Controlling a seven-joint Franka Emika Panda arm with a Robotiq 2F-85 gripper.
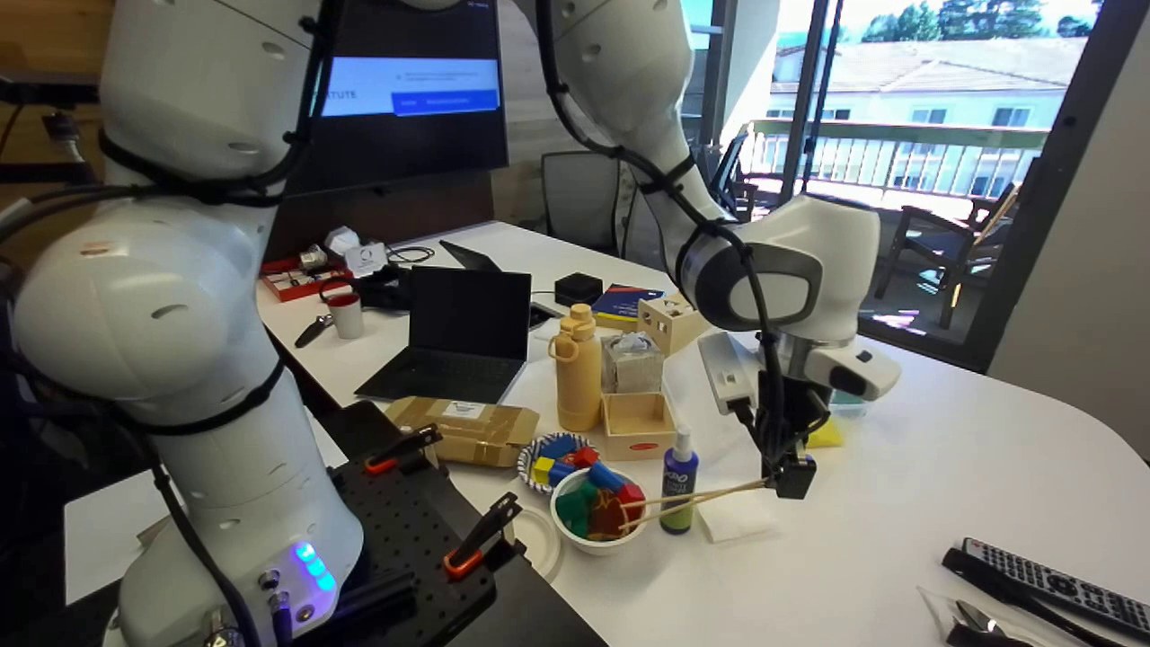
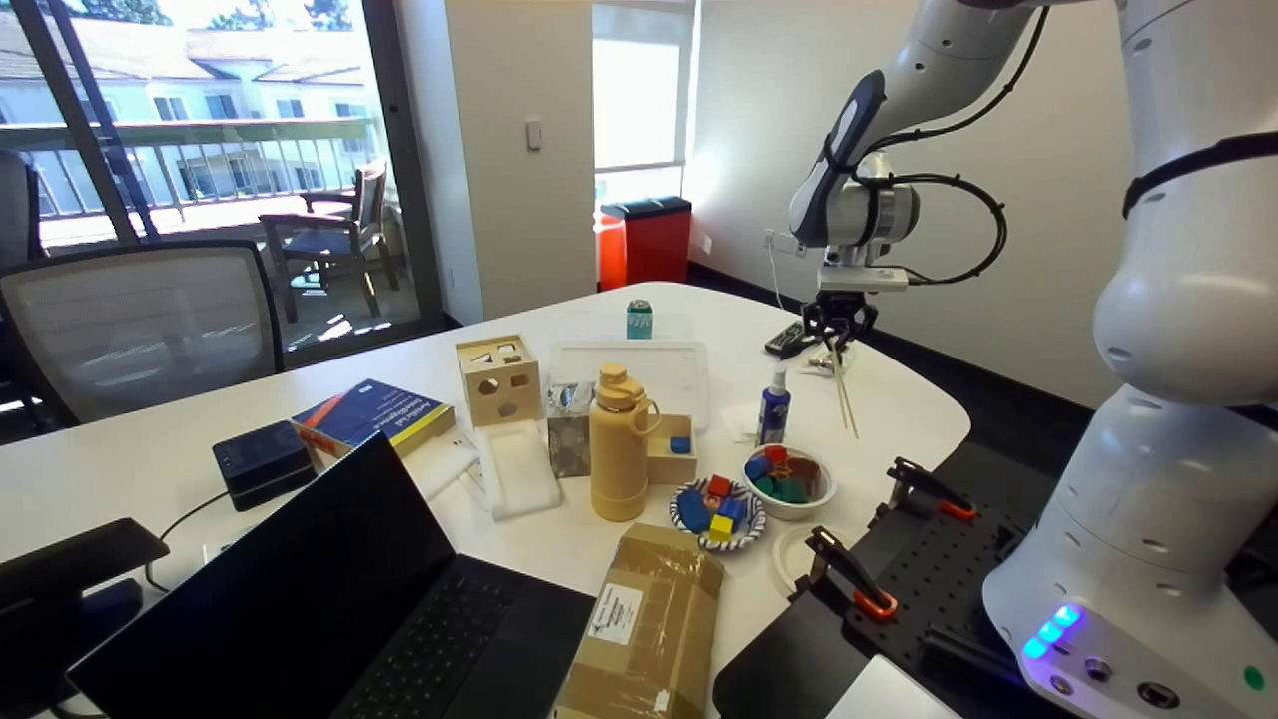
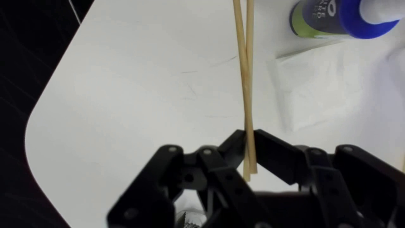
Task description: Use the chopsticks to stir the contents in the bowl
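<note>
The pale wooden chopsticks (image 1: 732, 490) run lengthwise from my gripper; they also show in an exterior view (image 2: 845, 394) and in the wrist view (image 3: 245, 74). My gripper (image 3: 249, 139) is shut on them near their back ends, and they cross slightly. It shows in both exterior views (image 1: 791, 474) (image 2: 837, 335), raised above the table. The bowl (image 1: 600, 545) is white outside and holds green, red, blue and brown pieces; it shows in an exterior view (image 2: 794, 510). The stick tips overlap the bowl in an exterior view, but in an exterior view (image 2: 854, 431) they appear apart from it. The bowl is outside the wrist view.
A spray bottle (image 1: 680, 490) stands beside the bowl, close to the sticks. A striped bowl (image 2: 744, 540) with blue and yellow blocks adjoins it. A yellow flask (image 2: 619, 459), wooden box (image 1: 638, 445) and cardboard package (image 2: 649, 619) stand near. A white napkin (image 3: 322, 85) lies near the bottle.
</note>
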